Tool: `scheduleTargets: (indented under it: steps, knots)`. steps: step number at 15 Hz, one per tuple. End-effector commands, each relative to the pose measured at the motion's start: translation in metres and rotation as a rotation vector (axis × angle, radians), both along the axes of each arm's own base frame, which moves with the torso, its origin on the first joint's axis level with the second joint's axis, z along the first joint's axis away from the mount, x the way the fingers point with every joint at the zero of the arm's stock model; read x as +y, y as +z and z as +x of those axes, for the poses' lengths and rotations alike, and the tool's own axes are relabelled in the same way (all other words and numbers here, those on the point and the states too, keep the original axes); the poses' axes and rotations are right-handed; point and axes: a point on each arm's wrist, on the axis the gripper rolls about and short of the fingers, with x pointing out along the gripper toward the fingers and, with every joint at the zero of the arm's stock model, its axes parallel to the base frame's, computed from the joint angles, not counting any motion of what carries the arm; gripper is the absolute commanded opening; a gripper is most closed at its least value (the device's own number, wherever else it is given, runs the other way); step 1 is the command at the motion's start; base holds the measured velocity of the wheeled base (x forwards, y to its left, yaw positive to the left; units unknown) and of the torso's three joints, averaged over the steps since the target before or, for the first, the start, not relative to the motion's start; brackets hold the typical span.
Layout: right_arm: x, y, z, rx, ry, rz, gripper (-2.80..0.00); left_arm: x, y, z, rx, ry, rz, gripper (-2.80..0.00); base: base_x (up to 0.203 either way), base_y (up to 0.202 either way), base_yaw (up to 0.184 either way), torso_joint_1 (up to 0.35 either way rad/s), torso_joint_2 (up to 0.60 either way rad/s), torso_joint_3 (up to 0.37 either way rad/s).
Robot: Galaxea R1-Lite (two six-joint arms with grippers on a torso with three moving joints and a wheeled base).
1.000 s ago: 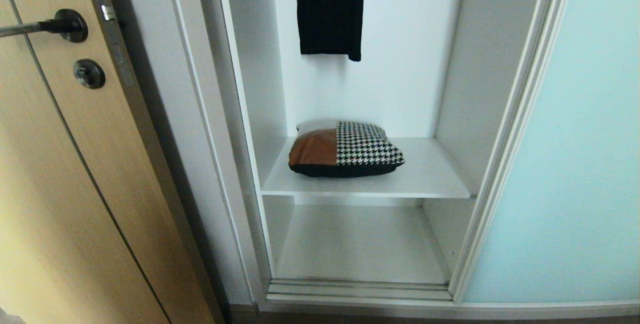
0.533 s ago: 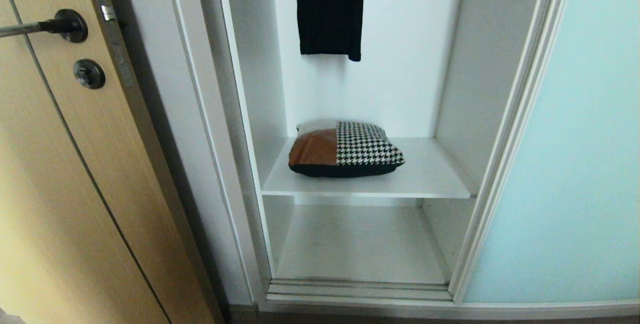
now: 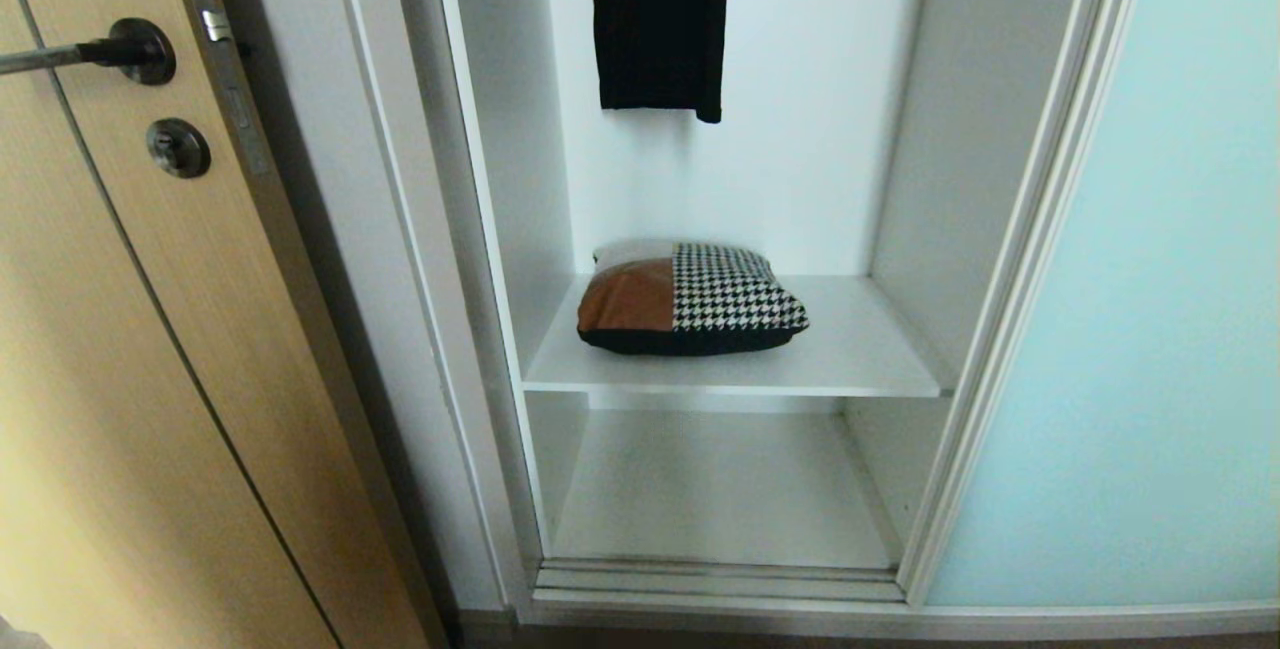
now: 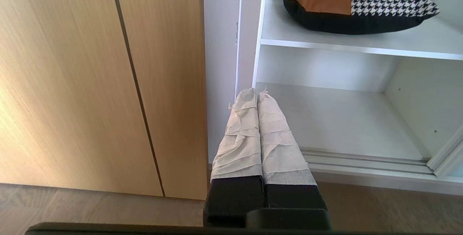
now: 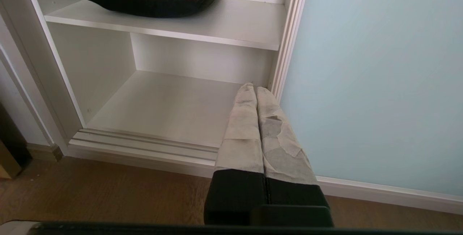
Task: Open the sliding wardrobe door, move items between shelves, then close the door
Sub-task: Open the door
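Nothing has shifted over the last second: frosted pale blue-green sliding door [image 3: 1150,329] stays slid open at 3 o'clock, tan-and-houndstooth cushion [image 3: 690,299] stays on upper white shelf [image 3: 860,349], lower shelf [image 3: 720,489] bare. Left gripper [image 4: 257,95] and right gripper [image 5: 253,92] both pinched together, empty. Guessing cushion move comes next.

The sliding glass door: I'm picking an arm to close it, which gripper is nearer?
Right. The right gripper, shut, hangs low just beside the sliding glass door. The left gripper, shut, hangs across the opening, by the wooden door.

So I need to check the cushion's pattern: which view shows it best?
The head view: the cushion shows its whole patterned top on the upper shelf. Both wrist views catch it from low, with more of its black side.
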Motion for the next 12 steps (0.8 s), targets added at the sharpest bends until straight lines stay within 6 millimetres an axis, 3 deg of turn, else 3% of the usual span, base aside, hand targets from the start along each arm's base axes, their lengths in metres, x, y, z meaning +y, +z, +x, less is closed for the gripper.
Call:
scheduleTargets:
  steps: [1,12]
  knots:
    - [0.0000,0.0000,0.0001,0.001,0.001,-0.001,-2.80,0.0000,0.0000,0.0001,0.001,0.000,-0.001,-2.80,0.000,0.000,0.000,0.000,0.00,0.000]
    - [0.0000,0.0000,0.0001,0.001,0.001,-0.001,-2.80,0.0000,0.0000,0.0001,0.001,0.000,-0.001,-2.80,0.000,0.000,0.000,0.000,0.00,0.000]
